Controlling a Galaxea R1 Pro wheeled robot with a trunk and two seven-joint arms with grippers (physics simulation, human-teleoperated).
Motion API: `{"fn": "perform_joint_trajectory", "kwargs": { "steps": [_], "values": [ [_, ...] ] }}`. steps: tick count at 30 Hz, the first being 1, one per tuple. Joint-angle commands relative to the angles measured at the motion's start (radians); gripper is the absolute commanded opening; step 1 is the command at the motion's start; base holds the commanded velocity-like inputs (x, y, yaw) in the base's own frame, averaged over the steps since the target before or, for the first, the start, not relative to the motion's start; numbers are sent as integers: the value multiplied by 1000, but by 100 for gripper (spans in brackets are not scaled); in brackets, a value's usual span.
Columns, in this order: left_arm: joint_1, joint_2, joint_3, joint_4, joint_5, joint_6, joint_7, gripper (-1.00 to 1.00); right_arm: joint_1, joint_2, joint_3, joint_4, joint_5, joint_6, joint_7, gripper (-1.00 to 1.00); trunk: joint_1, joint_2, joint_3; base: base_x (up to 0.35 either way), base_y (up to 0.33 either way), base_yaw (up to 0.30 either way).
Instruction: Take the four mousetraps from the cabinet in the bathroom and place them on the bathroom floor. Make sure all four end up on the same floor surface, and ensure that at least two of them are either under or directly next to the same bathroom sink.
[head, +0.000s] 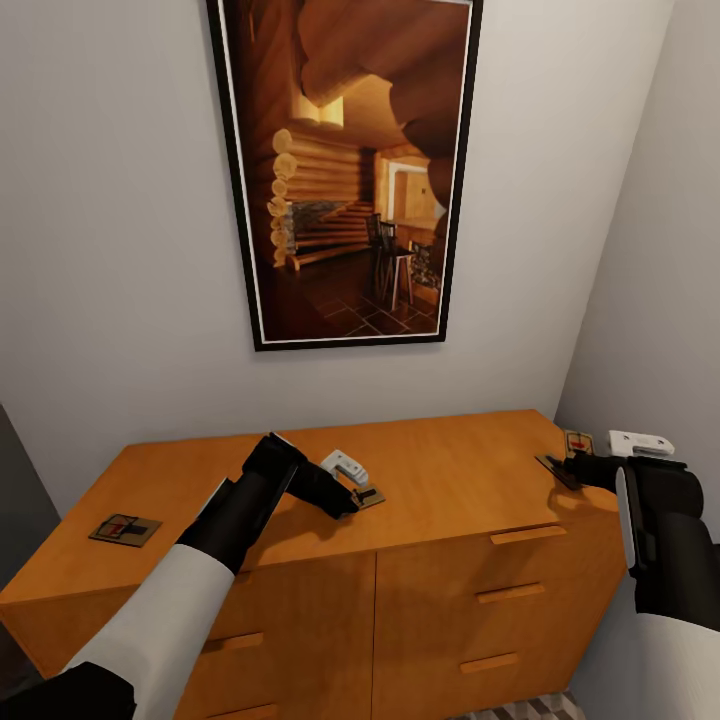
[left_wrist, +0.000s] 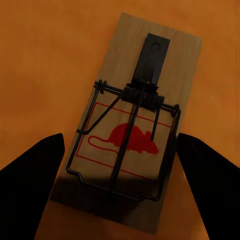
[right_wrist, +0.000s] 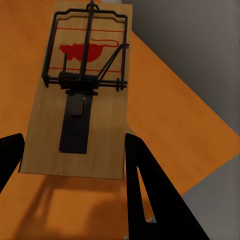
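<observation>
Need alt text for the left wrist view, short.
A mousetrap, tan board with dark wire and a red mouse mark, lies flat on the orange-brown cabinet top. The left gripper is open, its dark fingers flanking the trap's near end.

even soft light, perhaps slightly blurry

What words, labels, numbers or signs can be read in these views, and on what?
None: no legible text. The tan wooden mousetraps carry only a red mouse silhouette in a red outline. The black-framed log-cabin picture on the wall shows no lettering.
</observation>
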Motion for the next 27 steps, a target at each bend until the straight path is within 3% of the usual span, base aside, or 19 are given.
{"fn": "perform_joint_trajectory", "kwargs": {
  "steps": [1,10,16,18,22,27],
  "values": [
    [0,0,0,32,-25,-2,-10,-100,-1,0,-1,-1,8,4,10,-100,0,-1,-1,0,0,0],
    [0,0,1,14,-29,31,-9,-100,-1,0,-1,-1,8,4,10,-100,0,-1,-1,0,0,0],
    [0,2,6,-169,-55,80,31,-100,-1,0,-1,-1,7,4,10,-100,0,-1,-1,0,0,0],
    [0,1,14,-195,-65,83,37,-100,-1,0,-1,-1,7,4,10,-100,0,-1,-1,0,0,0],
    [0,-1,71,-226,-111,88,46,-100,-1,0,-1,-1,7,4,11,-100,0,-1,-1,0,0,0],
    [0,-2,174,-236,-163,89,49,-100,-1,0,1,-1,7,4,11,-100,0,-1,-1,0,0,0]
  ]
}}
